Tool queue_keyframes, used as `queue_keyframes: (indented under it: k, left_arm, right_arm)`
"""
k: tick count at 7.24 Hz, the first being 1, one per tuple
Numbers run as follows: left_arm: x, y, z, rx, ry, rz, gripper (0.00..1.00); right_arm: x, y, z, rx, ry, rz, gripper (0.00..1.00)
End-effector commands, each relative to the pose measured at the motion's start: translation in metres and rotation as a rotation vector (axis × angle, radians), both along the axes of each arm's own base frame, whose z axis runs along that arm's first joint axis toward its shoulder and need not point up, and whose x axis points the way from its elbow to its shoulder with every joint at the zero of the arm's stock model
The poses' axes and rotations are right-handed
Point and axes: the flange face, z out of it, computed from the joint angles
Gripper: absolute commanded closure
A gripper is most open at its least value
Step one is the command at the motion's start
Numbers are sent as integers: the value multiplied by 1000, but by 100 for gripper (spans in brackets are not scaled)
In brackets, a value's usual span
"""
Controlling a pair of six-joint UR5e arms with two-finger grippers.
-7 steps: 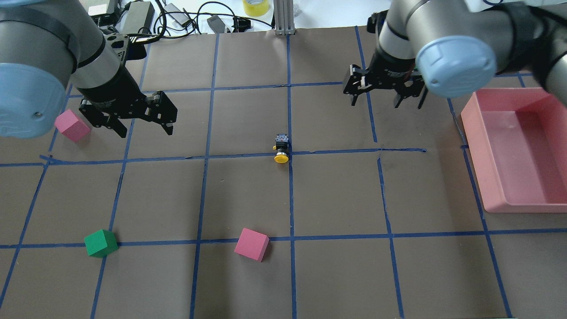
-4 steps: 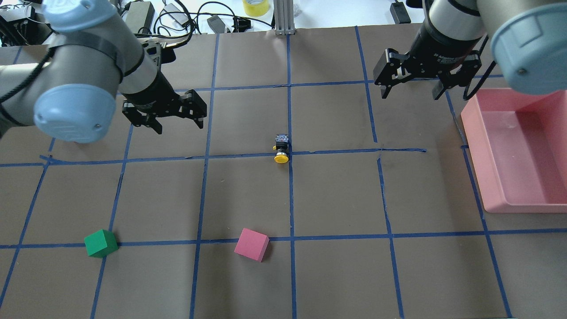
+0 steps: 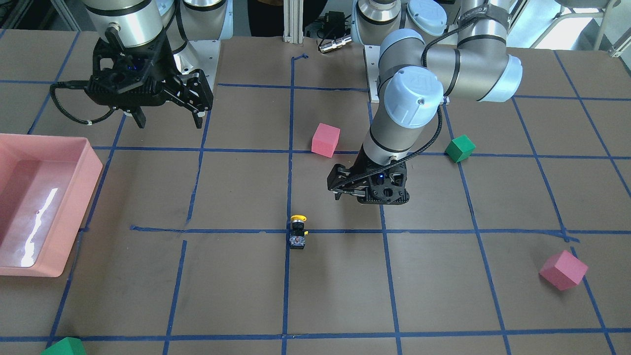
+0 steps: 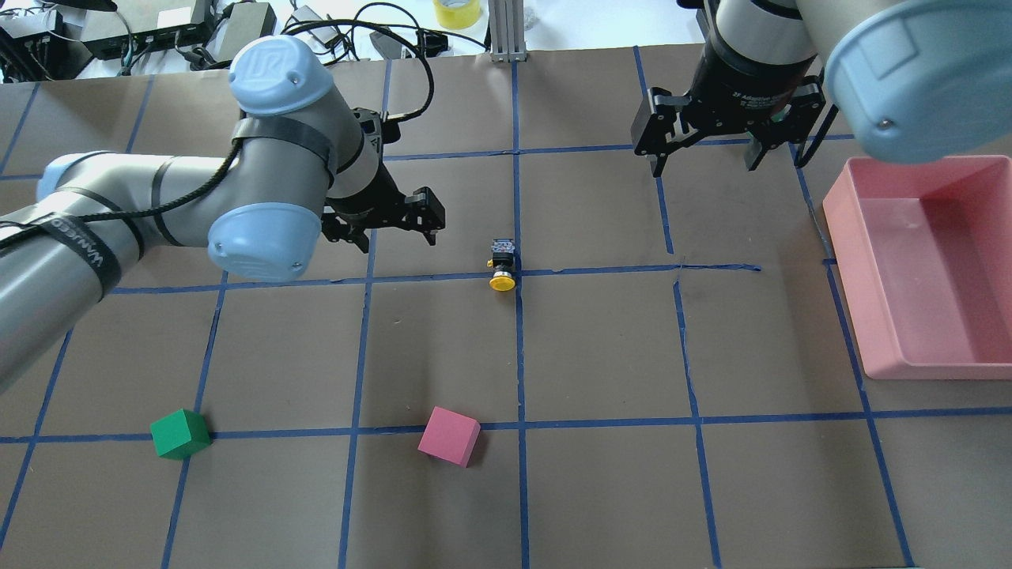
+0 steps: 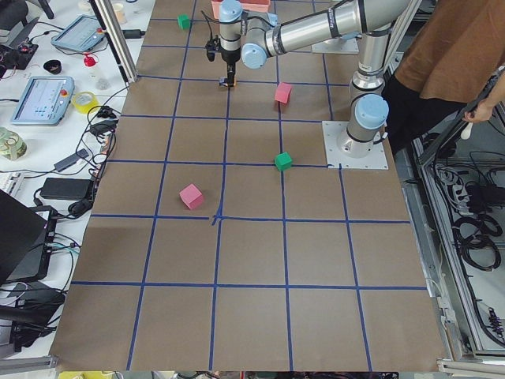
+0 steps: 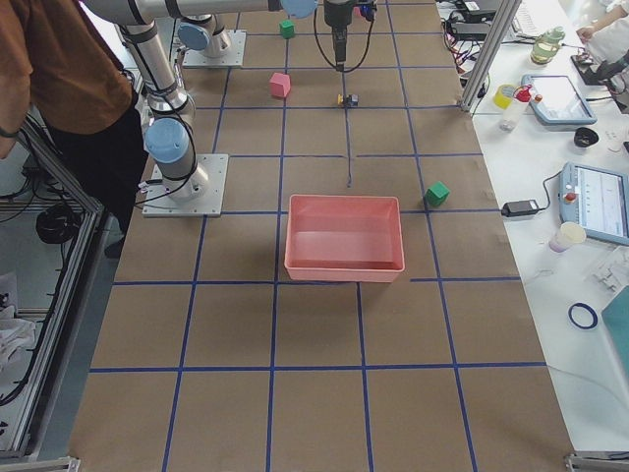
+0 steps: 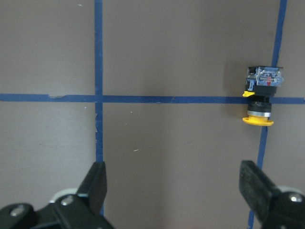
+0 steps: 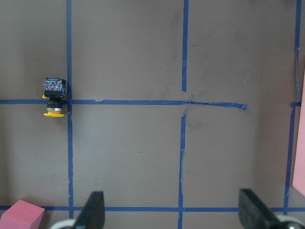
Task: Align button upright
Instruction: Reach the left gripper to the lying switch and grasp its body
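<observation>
The button (image 4: pixel 502 267) lies on its side on a blue tape crossing at the table's middle, with its yellow cap toward the robot and its black base away. It also shows in the front view (image 3: pixel 297 230), the left wrist view (image 7: pixel 261 102) and the right wrist view (image 8: pixel 54 98). My left gripper (image 4: pixel 398 237) is open and empty, hovering just left of the button; its fingers (image 7: pixel 97 183) frame bare paper. My right gripper (image 4: pixel 704 164) is open and empty, well off to the back right.
A pink tray (image 4: pixel 925 348) stands at the right edge. A pink cube (image 4: pixel 449 435) and a green cube (image 4: pixel 180 434) sit on the near side. Another pink cube (image 3: pixel 563 269) lies far-left, under my left arm. Cables and gear line the far edge.
My left arm has swung right, bringing its open gripper from the far left to close beside the button. My right gripper has risen. The button has not moved.
</observation>
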Motion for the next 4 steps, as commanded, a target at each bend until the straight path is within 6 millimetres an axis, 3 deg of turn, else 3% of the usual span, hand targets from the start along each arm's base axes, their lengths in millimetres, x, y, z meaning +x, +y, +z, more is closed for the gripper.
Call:
queue_keyframes:
  k: [1,4]
  left_arm:
    - [-40,1,-36,4,2,-18,0]
    - [-62,-6,-66,0,94,-38,1]
  right_arm:
    - [-1,-1,-4,3,5,-4,0]
    - [-1,0,-10,15,4,-7,0]
